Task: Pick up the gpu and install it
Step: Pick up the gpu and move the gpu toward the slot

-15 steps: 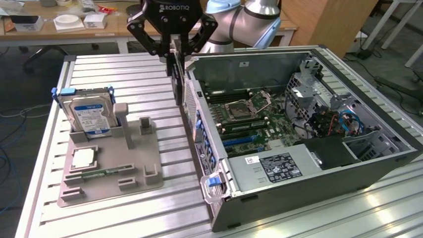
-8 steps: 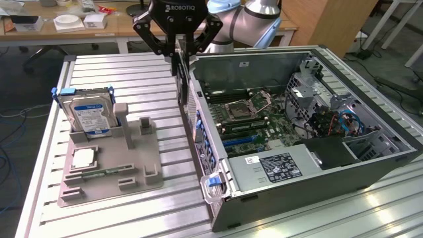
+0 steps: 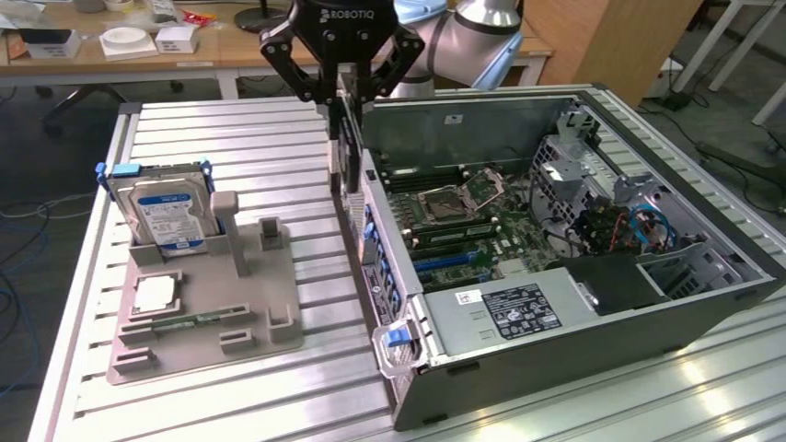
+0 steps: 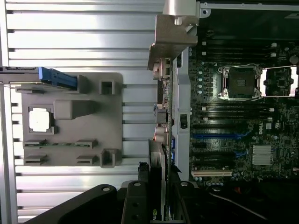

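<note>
**A:** What does your tool hold?

**B:** Your black, jointed-finger tool (image 3: 348,94) hangs at the upper middle of the exterior view. Its fingers are closed on a thin, flat, dark rectangular card, the gpu (image 3: 348,152). You see the card edge-on and upright, reaching down below the fingertips. In the wrist view the same narrow strip (image 4: 156,163) runs out from between the tool's (image 4: 158,200) two dark fingers.

**A:** Where is the gpu relative to the machine?

**B:** It is in the air, not yet seated. It hangs over the wall of the open dark-grey metal computer case (image 3: 590,341) that faces the tray, with its lower end near that wall's rim. In the wrist view it lines up along the border between the ribbed aluminium desk (image 4: 84,42) and the green motherboard (image 4: 243,121).

**A:** What else do you see on the desk?

**B:** Toward the exterior view's left lies a grey moulded plastic tray (image 3: 276,276), well apart from the tool. In it stands a boxy hard drive with a blue-white label (image 3: 166,216). Nearer the camera lie a square silver processor chip (image 3: 154,295) and a small narrow green memory stick (image 3: 184,322).
</note>
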{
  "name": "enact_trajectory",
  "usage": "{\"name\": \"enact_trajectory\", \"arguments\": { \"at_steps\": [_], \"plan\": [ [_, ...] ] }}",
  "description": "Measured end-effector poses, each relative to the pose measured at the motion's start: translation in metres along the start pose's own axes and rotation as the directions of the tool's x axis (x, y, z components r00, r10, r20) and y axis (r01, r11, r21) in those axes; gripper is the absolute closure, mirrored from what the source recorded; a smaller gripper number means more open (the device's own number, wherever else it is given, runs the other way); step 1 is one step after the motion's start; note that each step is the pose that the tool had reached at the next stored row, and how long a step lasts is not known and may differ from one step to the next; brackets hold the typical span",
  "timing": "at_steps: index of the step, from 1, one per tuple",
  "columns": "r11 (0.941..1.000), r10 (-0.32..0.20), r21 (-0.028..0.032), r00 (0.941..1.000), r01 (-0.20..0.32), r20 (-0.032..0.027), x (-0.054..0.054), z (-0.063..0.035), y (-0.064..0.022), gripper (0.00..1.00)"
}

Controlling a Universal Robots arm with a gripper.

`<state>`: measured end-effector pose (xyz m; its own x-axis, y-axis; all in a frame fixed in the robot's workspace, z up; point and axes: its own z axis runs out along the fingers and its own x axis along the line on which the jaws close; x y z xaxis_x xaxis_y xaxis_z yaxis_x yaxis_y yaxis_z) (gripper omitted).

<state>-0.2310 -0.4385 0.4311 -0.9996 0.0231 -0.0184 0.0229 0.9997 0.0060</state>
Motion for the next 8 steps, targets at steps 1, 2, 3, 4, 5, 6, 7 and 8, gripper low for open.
{"name": "enact_trajectory", "arguments": {
  "at_steps": [1, 2, 3, 4, 5, 6, 7, 8],
  "plan": [
    [1.0000, 0.000, 0.0000, 1.0000, 0.000, 0.0000, -0.001, 0.0000, 0.0000, 0.73],
    [1.0000, 0.000, 0.0000, 1.0000, 0.000, 0.0000, -0.003, 0.0001, 0.0001, 0.73],
    [1.0000, 0.000, 0.0000, 1.0000, 0.000, 0.0000, -0.004, 0.0001, 0.0001, 0.73],
    [1.0000, 0.000, -0.0001, 1.0000, 0.000, 0.0000, -0.005, 0.0001, 0.0001, 0.73],
    [1.0000, 0.000, 0.0000, 1.0000, 0.000, 0.0001, -0.007, 0.0002, 0.0002, 0.73],
    [1.0000, 0.000, 0.0000, 1.0000, 0.000, 0.0001, -0.009, 0.0002, 0.0002, 0.73],
    [1.0000, 0.000, 0.0000, 1.0000, 0.000, 0.0000, -0.010, 0.0002, 0.0002, 0.73],
    [1.0000, 0.000, 0.0000, 1.0000, 0.000, 0.0000, -0.012, 0.0002, 0.0003, 0.73]
  ]
}}
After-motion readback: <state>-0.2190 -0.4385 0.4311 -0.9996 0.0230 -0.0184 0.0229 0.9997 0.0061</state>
